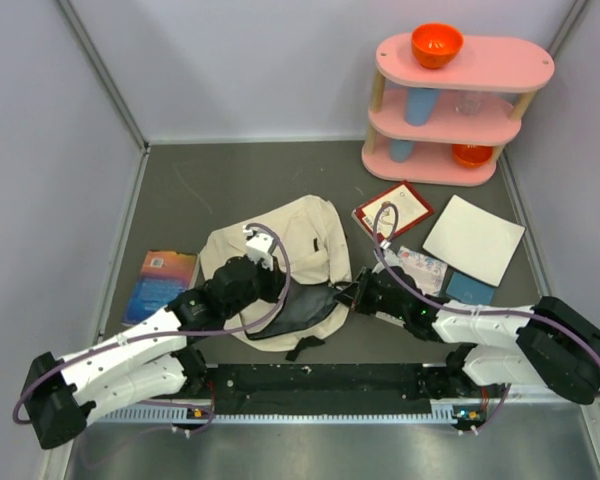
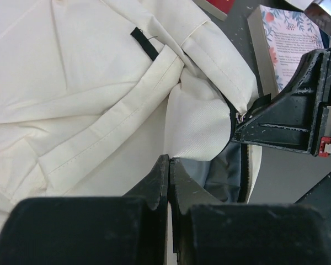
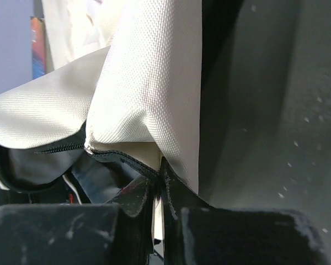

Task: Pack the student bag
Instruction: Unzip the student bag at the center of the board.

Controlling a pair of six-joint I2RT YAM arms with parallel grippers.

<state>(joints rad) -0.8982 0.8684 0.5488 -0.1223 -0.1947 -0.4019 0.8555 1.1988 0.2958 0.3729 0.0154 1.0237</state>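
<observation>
The student bag (image 1: 300, 240), beige canvas with black zipper trim, lies in the middle of the table with its dark lined mouth facing the arms. My left gripper (image 1: 283, 290) is shut on the cream edge of the bag (image 2: 71, 83) at the left side of the opening, its fingertips (image 2: 164, 165) pressed together on the fabric. My right gripper (image 1: 346, 296) is shut on the opposite rim of the bag (image 3: 149, 83), pinching the zipper-trimmed edge (image 3: 121, 160). In the left wrist view the right gripper (image 2: 240, 126) shows at that rim. The grey lining (image 2: 223, 171) gapes between the two grips.
A colourful book (image 1: 160, 283) lies left of the bag. To the right lie a red-bordered book (image 1: 393, 210), a floral book (image 1: 420, 268), a white sheet (image 1: 474, 240) and a blue notebook (image 1: 470, 288). A pink shelf (image 1: 455, 100) with an orange bowl (image 1: 437, 43) stands back right.
</observation>
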